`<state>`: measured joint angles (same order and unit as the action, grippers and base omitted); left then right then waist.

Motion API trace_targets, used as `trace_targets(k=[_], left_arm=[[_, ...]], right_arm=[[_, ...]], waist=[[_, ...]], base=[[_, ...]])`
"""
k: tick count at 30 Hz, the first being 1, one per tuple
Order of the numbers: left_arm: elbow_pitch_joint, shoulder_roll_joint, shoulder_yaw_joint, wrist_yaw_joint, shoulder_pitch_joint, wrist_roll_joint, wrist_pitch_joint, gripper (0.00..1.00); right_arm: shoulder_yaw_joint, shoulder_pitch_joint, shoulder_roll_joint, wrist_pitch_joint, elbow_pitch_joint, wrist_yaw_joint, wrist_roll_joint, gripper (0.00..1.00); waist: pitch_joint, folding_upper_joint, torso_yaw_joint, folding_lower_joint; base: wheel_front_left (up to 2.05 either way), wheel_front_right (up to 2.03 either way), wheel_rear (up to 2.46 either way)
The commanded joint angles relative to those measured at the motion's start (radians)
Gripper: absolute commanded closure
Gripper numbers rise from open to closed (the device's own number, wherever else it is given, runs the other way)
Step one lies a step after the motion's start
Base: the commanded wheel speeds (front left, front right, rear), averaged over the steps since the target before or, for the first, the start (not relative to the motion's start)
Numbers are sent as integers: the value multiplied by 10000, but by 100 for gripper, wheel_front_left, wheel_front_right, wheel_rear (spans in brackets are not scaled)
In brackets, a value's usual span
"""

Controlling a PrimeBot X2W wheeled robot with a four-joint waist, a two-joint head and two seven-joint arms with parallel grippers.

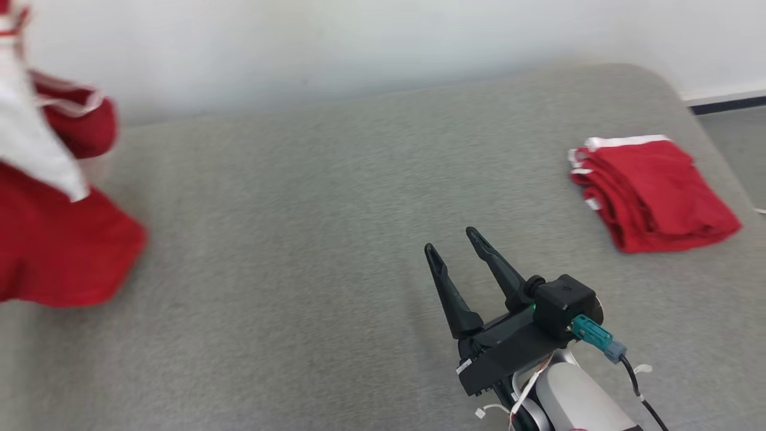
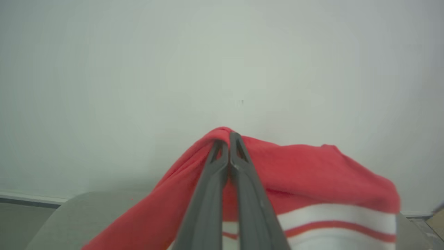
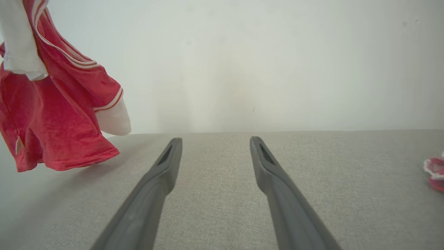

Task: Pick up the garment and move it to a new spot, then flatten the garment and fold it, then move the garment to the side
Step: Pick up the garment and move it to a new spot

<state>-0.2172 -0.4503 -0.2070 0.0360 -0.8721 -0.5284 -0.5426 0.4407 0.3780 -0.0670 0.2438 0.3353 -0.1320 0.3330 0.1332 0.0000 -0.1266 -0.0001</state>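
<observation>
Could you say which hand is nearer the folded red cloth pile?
Right. The right hand hovers left of the folded red cloth pile; the left hand, opposite, grips the red and white garment.

The hanging garment [image 1: 54, 239] was blurred and cut off by the head view's left edge. The folded red stack [image 3: 436, 178] was cropped at the right wrist view's right edge, its details indistinct.

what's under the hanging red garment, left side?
Grey surface, carrying the shadow of the garment. Up top the left gripper is shut on it. The surface behind the hem is covered; contact there can't be told.
</observation>
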Motion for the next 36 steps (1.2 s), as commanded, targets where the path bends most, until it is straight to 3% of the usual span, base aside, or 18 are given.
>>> trace_targets(k=[1, 10, 18, 24, 31, 32, 33, 36], left_arm=[[115, 92, 71, 58, -138, -46, 12, 100], [1080, 1269, 1042, 159, -583, -459, -136, 100], [1367, 2605, 1972, 119, 673, -507, 303, 100], [534, 3536, 2584, 150, 2538, -718, 1097, 100], [-1516, 3774, 3396, 161, 3773, 24, 2447, 100], [-2015, 3793, 3550, 168, 3835, 218, 2883, 16], [-2178, 3823, 3613, 195, 3835, 211, 3126, 0], [-2478, 3918, 3696, 281, 3798, 3, 3864, 0]], right_arm=[[-15, -133, 21, 57, 29, 29, 71, 0], [74, -158, 92, 132, 197, 29, 114, 0], [-64, -58, 106, 147, 154, 29, 42, 0], [-268, -84, 82, 146, 87, 29, -35, 0], [-370, -94, 79, 127, 36, 29, -89, 0], [-414, -133, 71, 113, 34, 29, -112, 0], [-469, -172, 65, 108, 32, 29, -126, 0], [-660, -310, 36, 88, 10, 29, -179, 0]], waist=[[-689, 0, -799, 1], [-1117, 0, -2044, 1], [-911, 0, -2613, 1], [-613, 0, -2726, 1], [-385, 0, -2695, 1], [-367, 0, -2611, 1], [-365, 0, -2538, 1], [-393, 0, -2231, 1]], base=[[0, 0, 0], [0, 0, 0], [0, 0, 0], [0, 0, 0], [0, 0, 0], [0, 0, 0], [0, 0, 0], [0, 0, 0]])
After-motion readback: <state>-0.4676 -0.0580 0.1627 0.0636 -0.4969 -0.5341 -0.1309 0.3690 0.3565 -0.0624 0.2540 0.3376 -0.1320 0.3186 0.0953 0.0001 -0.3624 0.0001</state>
